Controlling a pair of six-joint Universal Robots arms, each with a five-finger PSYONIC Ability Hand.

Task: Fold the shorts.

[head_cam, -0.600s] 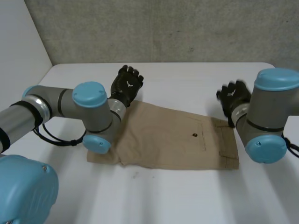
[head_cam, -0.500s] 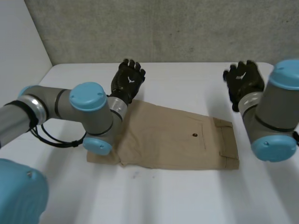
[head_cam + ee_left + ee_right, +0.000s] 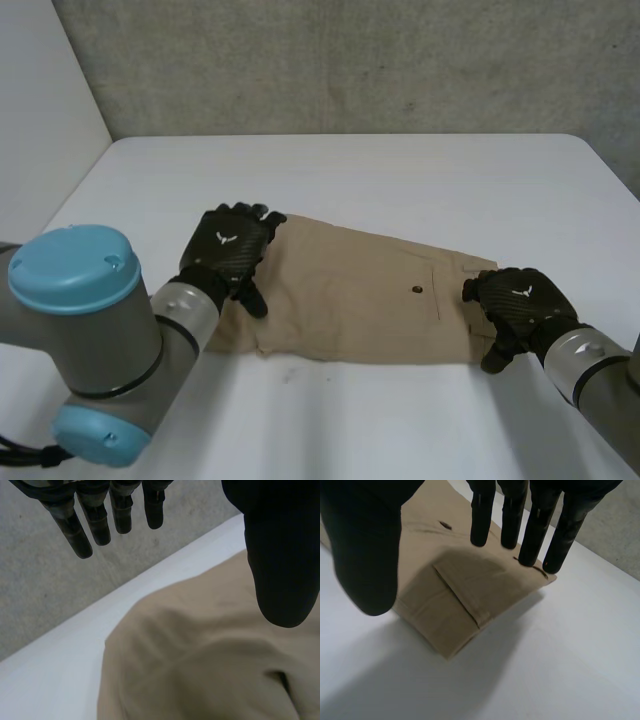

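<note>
Tan shorts lie flat across the middle of the white table, folded lengthwise, with a buttoned back pocket facing up. The waistband end points to the right. My left hand hovers over the leg end, fingers straight and spread above the cloth, holding nothing. My right hand is at the waistband end. Its fingers are straight, their tips over the far corner of the waistband, and its thumb is apart on the near side.
A grey concrete wall stands behind the table's far edge. Bare white tabletop surrounds the shorts on all sides. My left arm's blue-capped elbow sits at the near left.
Both hands have come back from beyond the shorts' far edge, the left over the leg end and the right lowered over the waistband end. The shorts have not moved.
</note>
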